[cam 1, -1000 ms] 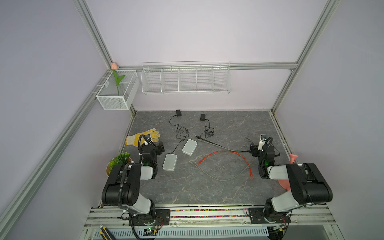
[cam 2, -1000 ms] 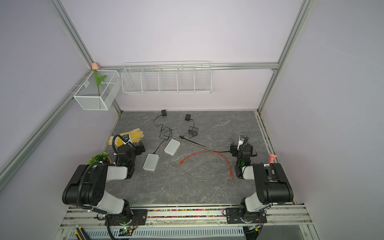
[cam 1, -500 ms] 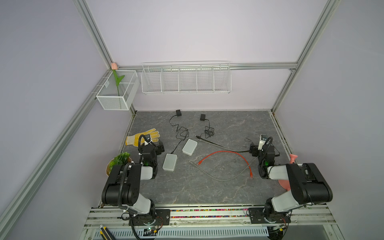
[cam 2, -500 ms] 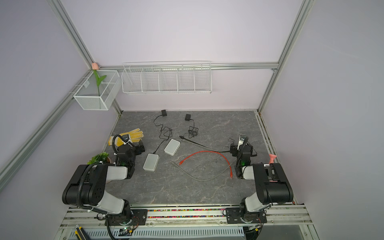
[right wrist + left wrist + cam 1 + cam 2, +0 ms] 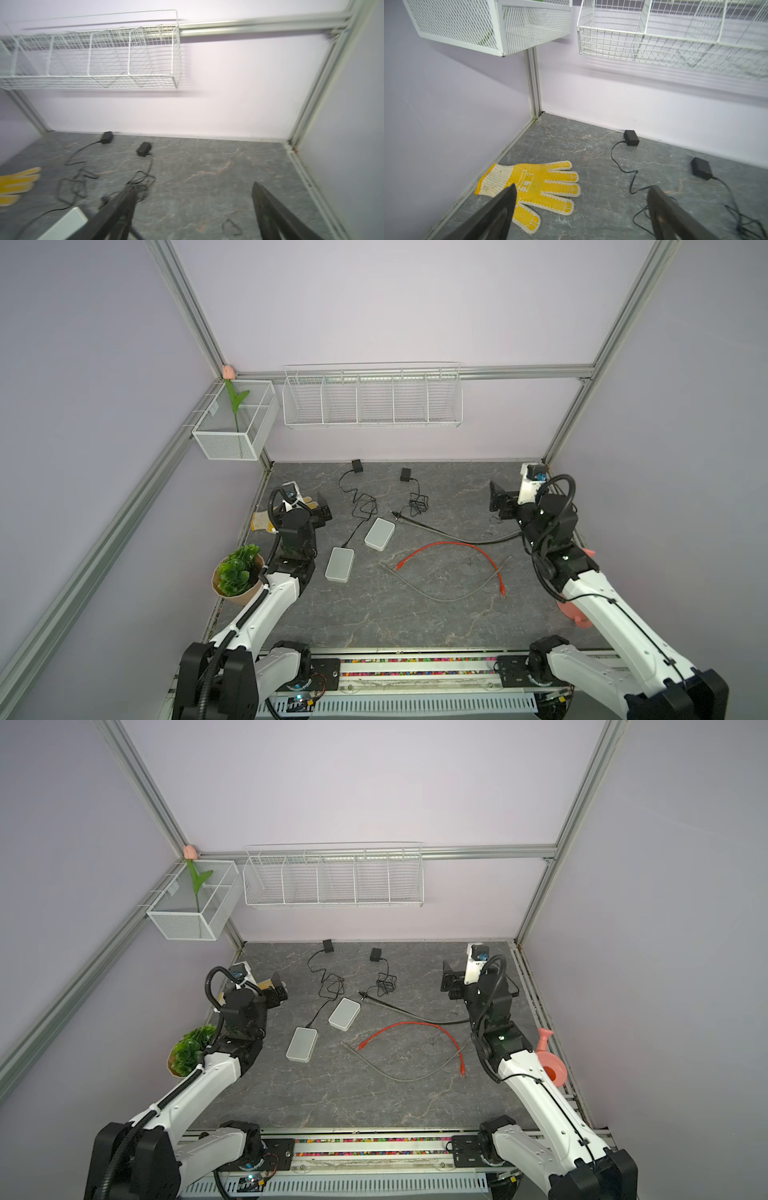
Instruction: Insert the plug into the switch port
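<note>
Near the front, plant pot (image 5: 243, 596): holds green leaves.
Red cable (image 5: 453, 549): loose on the floor; its plug (image 5: 503, 592) lies nearest the right arm. Grab the plug, not the wire.
Switches (image 5: 340, 564): two white boxes close together. Ports are too small to see, maybe on the ends. Line up straight, push slowly.
Left gripper (image 5: 582, 187): wide open, empty, by a yellow glove (image 5: 539, 180).
Right gripper (image 5: 193, 185): wide open, empty.
Mesh box (image 5: 226, 443): one flower (image 5: 227, 372) inside.
Wire basket (image 5: 372, 406): looks empty.
</note>
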### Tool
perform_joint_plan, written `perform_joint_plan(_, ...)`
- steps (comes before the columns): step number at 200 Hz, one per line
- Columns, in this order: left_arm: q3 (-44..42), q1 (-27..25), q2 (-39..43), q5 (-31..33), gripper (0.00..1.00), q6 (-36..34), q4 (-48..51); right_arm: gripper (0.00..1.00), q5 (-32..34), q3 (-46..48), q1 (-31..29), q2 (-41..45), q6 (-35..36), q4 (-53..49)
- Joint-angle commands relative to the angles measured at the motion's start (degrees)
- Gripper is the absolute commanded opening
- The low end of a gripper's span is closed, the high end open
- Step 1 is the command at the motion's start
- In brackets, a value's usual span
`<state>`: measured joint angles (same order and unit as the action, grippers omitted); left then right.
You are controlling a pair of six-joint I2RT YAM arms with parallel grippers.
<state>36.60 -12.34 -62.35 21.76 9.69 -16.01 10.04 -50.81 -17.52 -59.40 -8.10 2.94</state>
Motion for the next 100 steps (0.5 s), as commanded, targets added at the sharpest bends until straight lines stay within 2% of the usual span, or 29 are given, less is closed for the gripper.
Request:
perform_joint_plan(1, 2.52, -0.49, 2.3, -4.76, 0.98, 9.79, 17.89, 0.96, -15.58, -3.77, -1.88, -7.92, -12.55, -19.64)
perform_joint_plan(14, 3.49, -0.58, 2.42, -7.12, 0.98, 12.04, 23.41, 0.97, -20.57, -6.48, -5.26, -11.63, -13.54, -18.21)
perform_joint_plan(25, 3.89, -0.66, 1.94, -10.38, 0.98, 13.1, 26.83, 1.0, -22.33, -11.63, -8.17, -15.98, -14.27, -20.61)
perform_joint_plan(41, 3.31, -0.76, 1.4, -13.24, 0.97, 14.52, 29.59, 0.87, -24.32, -21.12, -12.6, -23.66, -14.54, -26.66)
perform_joint_plan(60, -0.03, -0.76, 2.5, -14.53, 0.97, 16.47, 28.56, 0.8, -24.66, -28.86, -18.21, -31.47, -14.99, -29.46)
perform_joint_plan(79, -1.9, -0.76, 2.0, -16.0, 0.9, 16.84, 26.31, 0.71, -25.82, -32.79, -21.96, -37.18, -16.62, -28.55)
perform_joint_plan(100, 0.89, -0.76, -2.62, -22.19, 0.83, 13.67, 26.2, 0.63, -27.34, -34.48, -23.49, -41.0, -19.1, -26.42)
